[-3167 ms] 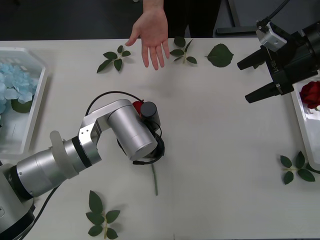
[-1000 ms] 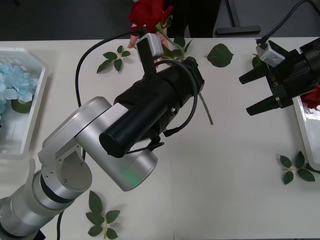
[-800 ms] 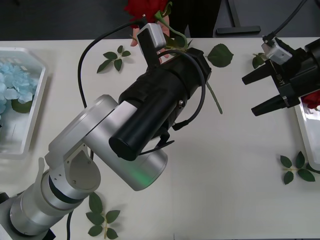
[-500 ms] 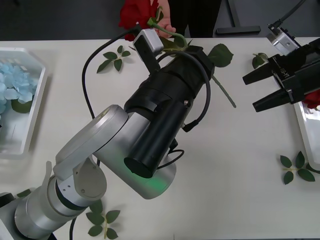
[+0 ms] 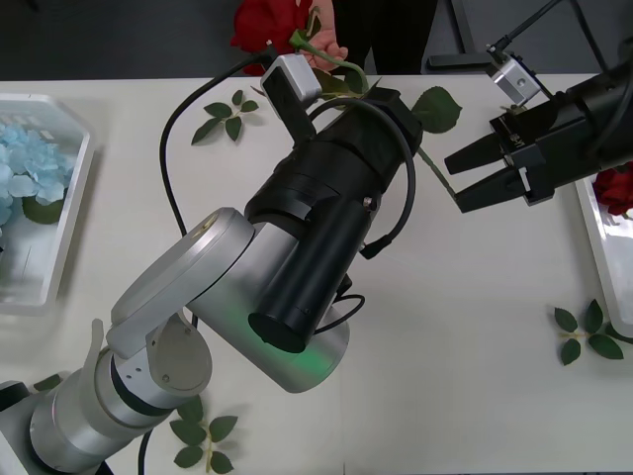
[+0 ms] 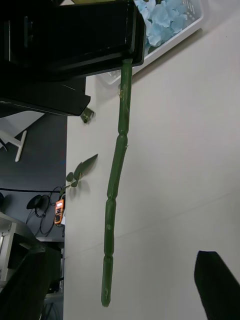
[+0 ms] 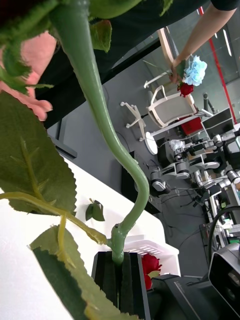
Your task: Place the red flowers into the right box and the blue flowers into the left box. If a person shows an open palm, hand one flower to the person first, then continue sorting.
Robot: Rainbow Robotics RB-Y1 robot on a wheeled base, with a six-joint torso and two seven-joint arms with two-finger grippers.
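A red rose [image 5: 265, 22] is held raised at the table's far edge, its green stem [image 6: 115, 190] slanting down. Pale-blue hydrangeas [image 5: 30, 170] are heaped in the white tray [image 5: 61, 237]; another red bloom [image 5: 615, 188] apparently lies in the translucent tray [image 5: 596, 237]

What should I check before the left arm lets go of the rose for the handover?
1. Grip: left gripper is shut on the red rose stem. Ok.
2. Bloom at the person: the rose head is raised past the table's far edge, beside the person's hand. Ok.
3. Hand holding the flower: fingers show next to the stem in the left wrist view, but whether they have closed on it, cannot tell.
4. Right gripper: open, hovering by the stem's free lower end, not touching it. Ok.
5. The right box already holds a red flower; the blue flowers lie in the left box. Ok.
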